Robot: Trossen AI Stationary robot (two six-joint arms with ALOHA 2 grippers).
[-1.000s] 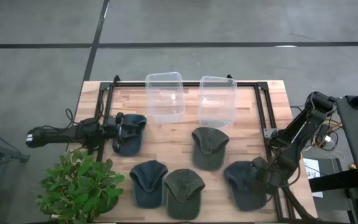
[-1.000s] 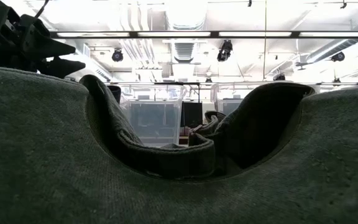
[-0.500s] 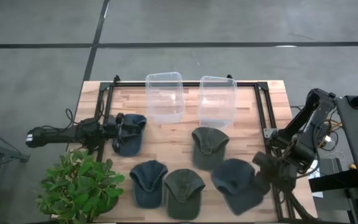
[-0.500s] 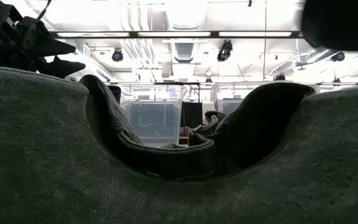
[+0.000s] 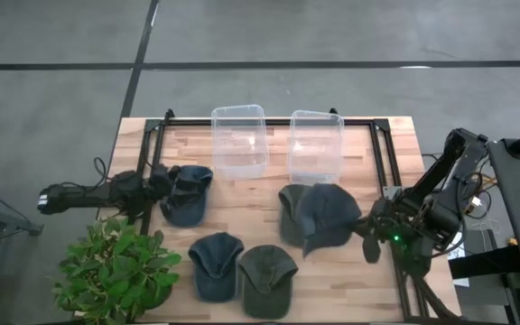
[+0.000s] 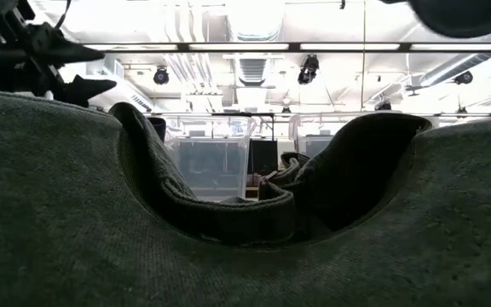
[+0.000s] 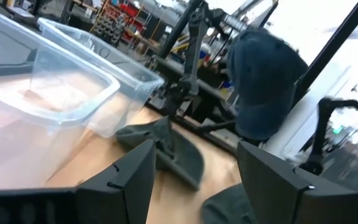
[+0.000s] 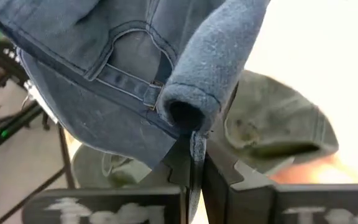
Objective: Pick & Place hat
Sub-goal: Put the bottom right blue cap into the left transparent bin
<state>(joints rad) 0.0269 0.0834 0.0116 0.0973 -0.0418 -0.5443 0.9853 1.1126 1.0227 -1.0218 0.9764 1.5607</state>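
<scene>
Blue hat (image 5: 325, 217) hanging pinched in the right pincer (image 5: 368, 236), which we see above a green hat (image 5: 293, 209) near two clear bins (image 5: 315, 147), the left pincer (image 5: 162, 183) wide beside another hat (image 5: 188, 194).

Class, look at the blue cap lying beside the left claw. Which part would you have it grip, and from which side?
Probably the edge of the blue cap nearest the open left claw, coming in level from the table's left edge. The cap lies flat and soft, so its thin rim fits between the fingers better than the rounded crown. The right claw is shut on another blue hat.
</scene>
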